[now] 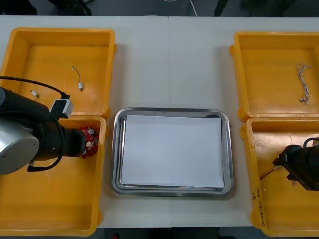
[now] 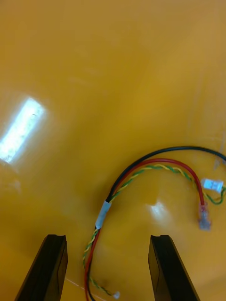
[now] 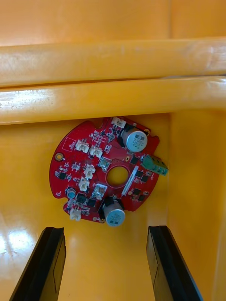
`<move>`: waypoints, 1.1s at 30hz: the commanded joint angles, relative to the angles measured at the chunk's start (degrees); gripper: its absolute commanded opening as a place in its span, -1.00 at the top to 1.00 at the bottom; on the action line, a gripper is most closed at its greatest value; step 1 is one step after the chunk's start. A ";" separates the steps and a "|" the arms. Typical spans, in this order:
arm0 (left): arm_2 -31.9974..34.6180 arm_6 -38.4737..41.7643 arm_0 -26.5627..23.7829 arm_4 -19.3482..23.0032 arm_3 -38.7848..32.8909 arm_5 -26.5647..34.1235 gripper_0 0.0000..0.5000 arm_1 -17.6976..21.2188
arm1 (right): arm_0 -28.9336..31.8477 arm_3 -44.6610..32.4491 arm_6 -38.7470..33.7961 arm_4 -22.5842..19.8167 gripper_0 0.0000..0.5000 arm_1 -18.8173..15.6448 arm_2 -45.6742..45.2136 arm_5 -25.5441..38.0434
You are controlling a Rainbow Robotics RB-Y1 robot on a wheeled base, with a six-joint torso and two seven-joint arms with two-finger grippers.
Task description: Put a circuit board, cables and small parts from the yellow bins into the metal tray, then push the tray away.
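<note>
Since the tray [image 1: 117, 149] holds nothing but its white lining, I judge the task barely begun: 0 items are in, and the board, the cables, the small parts and the final push are all left to do. My left gripper [image 3: 106, 230] hangs in the near left bin [image 1: 50, 209], fingers spread wide and holding nothing. The board [image 3: 106, 174] lies flat just beyond the fingertips, tucked into the corner toward the tray and the far left bin [image 1: 20, 55]. My right gripper [image 2: 108, 237] is down in the near right bin [image 1: 264, 164], likewise open and empty. The red and yellow cable [image 2: 155, 164] runs between its 2 fingers, taped together with a black lead [image 2: 188, 149].

From the front view I get the layout that the wrist views lack: the tray midway between the bins, small parts [image 1: 79, 85] in the far left bin, and a twisted cable [image 1: 302, 82] in the far right bin [image 1: 259, 59]. There my left arm covers most of the board, leaving a red sliver beside the bin wall. My left wrist view makes up for that, giving me the whole round face with its centre hole and green connector. My right wrist view shows the cable's taped joint and end plugs, where the front view gives just a bit of wire beside my wrist
</note>
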 commanded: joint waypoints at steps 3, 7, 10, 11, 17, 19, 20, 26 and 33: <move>-1.48 4.76 1.65 -1.12 2.29 -3.40 -1.00 -0.63 | -2.38 -0.21 -7.19 2.13 -1.00 0.54 2.64 -0.41; -2.45 4.85 1.65 -1.56 3.17 -4.55 -1.00 -0.63 | -3.26 0.94 -7.54 3.01 -1.00 0.54 3.17 -0.41; -4.29 5.03 1.74 -3.58 3.26 -5.07 -1.00 -0.28 | -3.52 1.29 -7.71 3.62 -1.00 0.54 3.43 -0.41; -4.91 5.03 1.74 -4.28 3.26 -5.25 -1.00 -0.19 | -3.52 1.38 -7.71 3.97 -1.00 0.54 3.61 -0.41; -7.02 5.73 1.83 -4.81 3.43 -6.39 -1.00 1.04 | -3.88 2.61 -8.15 5.47 -1.00 0.45 4.66 -0.41; -7.37 6.08 1.83 -4.81 3.43 -6.66 -1.00 1.39 | -3.96 2.87 -8.24 5.91 -1.00 0.45 4.93 -0.41; -7.63 6.17 1.92 -4.81 3.43 -6.66 -1.00 1.39 | -3.96 2.87 -8.33 6.17 -1.00 0.45 5.10 -0.41; -8.51 6.78 2.18 -5.25 3.52 -7.27 -1.00 1.83 | -3.96 2.87 -9.29 7.75 -1.00 0.54 6.16 -0.41; -8.60 6.87 2.62 -5.16 5.36 -9.73 -1.00 1.91 | -3.96 2.87 -10.09 8.72 -1.00 0.81 6.51 -0.41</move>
